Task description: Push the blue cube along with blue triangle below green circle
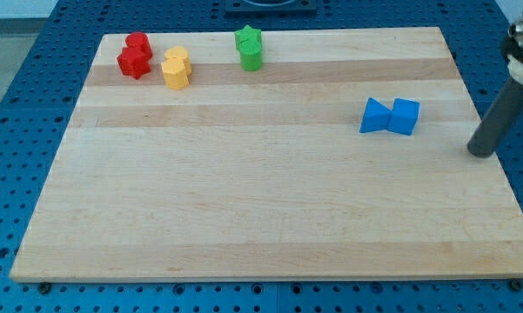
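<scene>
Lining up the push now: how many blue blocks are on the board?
2. The blue triangle and the blue cube sit touching at the view's right, triangle on the left. My tip is further right, apart from both. Nothing appears hidden.

red blocks (135, 55) sit near yellow blocks (177, 69) on wooden board (244, 200).

blue cube (405, 116) | blue triangle (376, 116) | green block (250, 47) | yellow block (176, 69) | red block (135, 55) | pale striped wood board (244, 209)

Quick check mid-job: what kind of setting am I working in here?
Probably a robotics lab bench: a wooden board on a blue perforated table, small coloured blocks like the blue cube, and my tip.
</scene>
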